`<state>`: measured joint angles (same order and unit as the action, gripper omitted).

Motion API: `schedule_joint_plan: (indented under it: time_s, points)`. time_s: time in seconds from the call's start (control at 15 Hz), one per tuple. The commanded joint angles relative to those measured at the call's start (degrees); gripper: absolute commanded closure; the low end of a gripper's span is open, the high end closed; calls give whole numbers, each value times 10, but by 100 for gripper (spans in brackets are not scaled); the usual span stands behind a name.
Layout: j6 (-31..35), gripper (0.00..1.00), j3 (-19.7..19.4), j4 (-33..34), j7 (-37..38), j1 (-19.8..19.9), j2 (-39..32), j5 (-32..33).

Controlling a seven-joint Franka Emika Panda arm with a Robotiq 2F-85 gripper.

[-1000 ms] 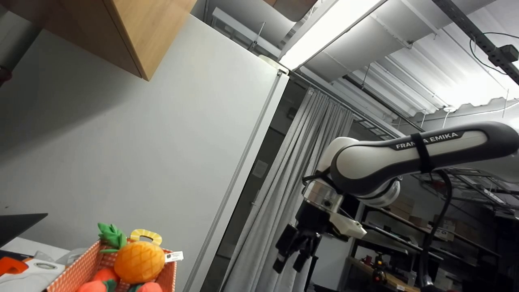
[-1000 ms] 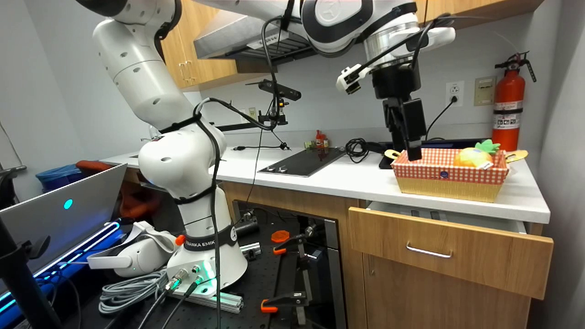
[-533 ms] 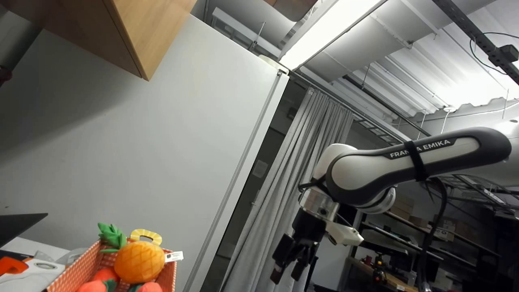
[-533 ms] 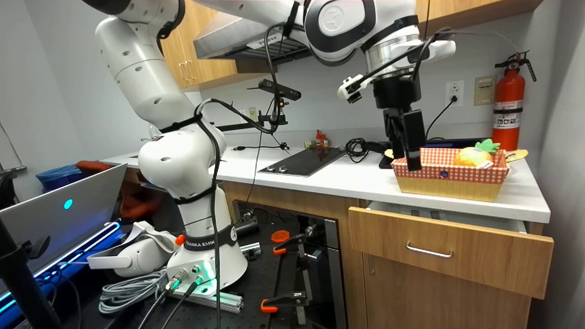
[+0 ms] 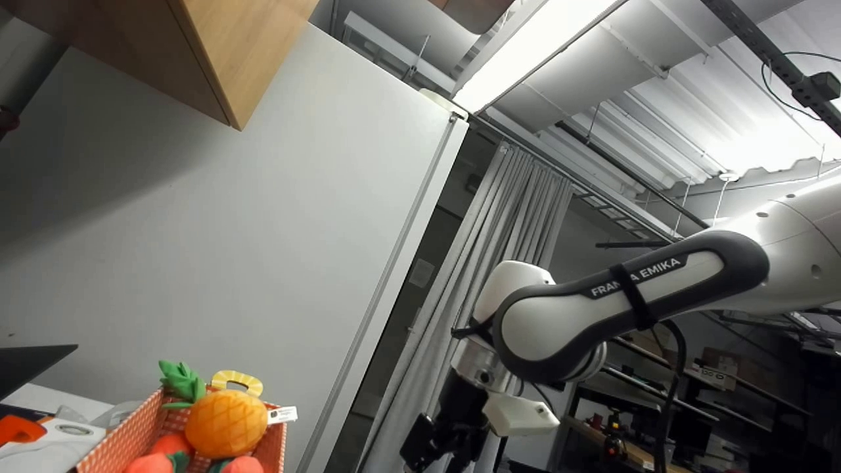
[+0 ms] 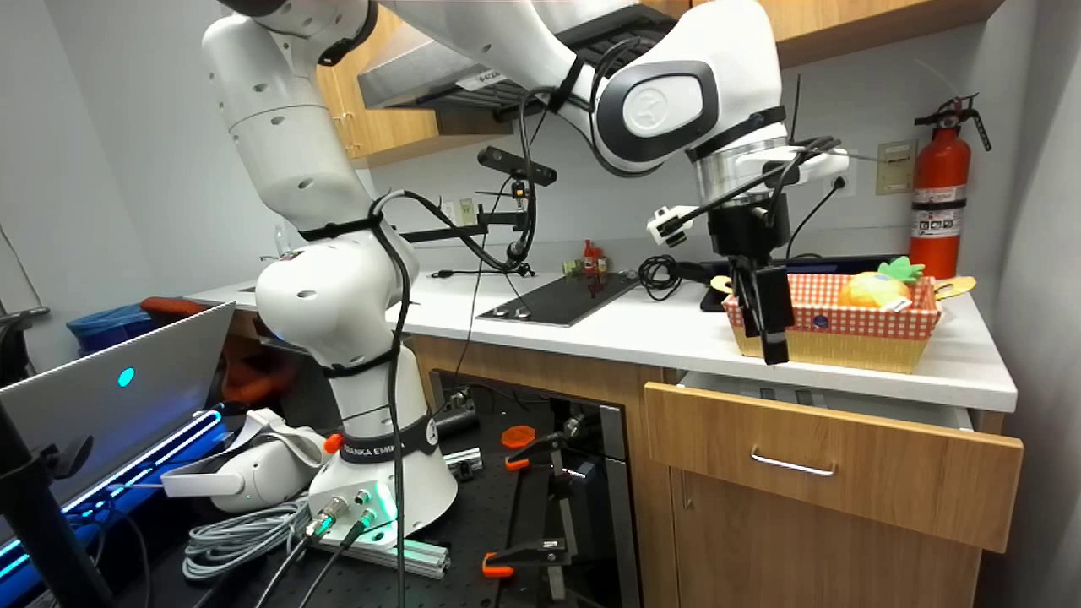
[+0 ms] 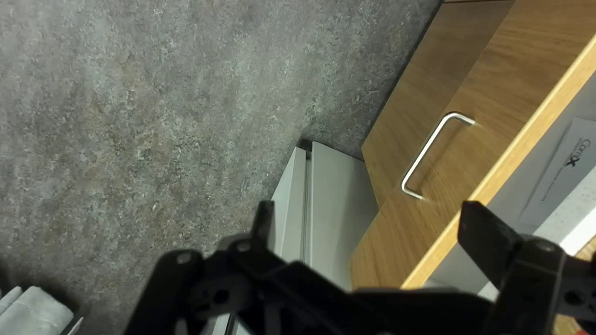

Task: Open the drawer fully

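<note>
Honey-brown wooden drawer [image 6: 832, 443]: flat, straight-grained front, a lighter top edge; it stands pulled out below the front edge of the long white desk [image 6: 659, 333], near the right front corner as an exterior view shows it. A strip of pale grey interior is visible; I can't tell whether that is its full travel.
Slim silver metal bar handle [image 7: 425, 150]: on the drawer's front, bent at both ends.
Flat grey packet [image 7: 569, 153]: lies inside the drawer, black lettering facing my wrist camera.
Black angular fingers [image 7: 486, 242]: spread wide, holding nothing; I have them pointing down near the desk's front edge, apart from the handle.
Straw-coloured basket [image 6: 832, 348] lined in red-and-white check: on the desk by that same corner, an orange plush pineapple [image 6: 874, 290] inside it.
</note>
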<state>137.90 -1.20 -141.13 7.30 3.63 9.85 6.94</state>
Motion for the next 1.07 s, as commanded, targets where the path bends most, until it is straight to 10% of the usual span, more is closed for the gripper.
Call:
schedule_joint_plan:
  time_s: [0.0, 1.0]
  points:
    - [31, 0, 10, 2, 60, 3, -38, 22]
    - [186, 0, 14, 8, 156, -45, -161, -16]
